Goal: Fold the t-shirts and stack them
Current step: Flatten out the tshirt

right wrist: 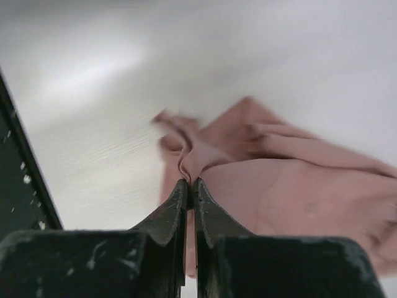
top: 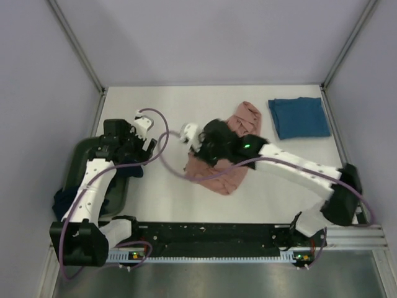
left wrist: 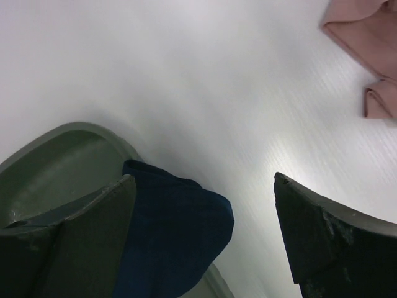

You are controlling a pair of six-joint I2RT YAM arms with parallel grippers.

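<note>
Where the right pincer (right wrist: 190, 183) is clamped on a pinched fold of the salmon-pink t-shirt (right wrist: 298, 192), the arm's dark wrist hides the shirt's middle from above. The left pincer (left wrist: 203, 180) hangs with fingers apart over the navy t-shirt (left wrist: 173, 236), which spills across the rim of the green bin (left wrist: 56, 155) and is mostly cut off. The teal-blue t-shirt (top: 299, 117) lies folded at the far right of the table (top: 155, 198).

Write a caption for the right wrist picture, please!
The right tool pinches a fold of the salmon-pink t-shirt, with the white table behind it.
</note>
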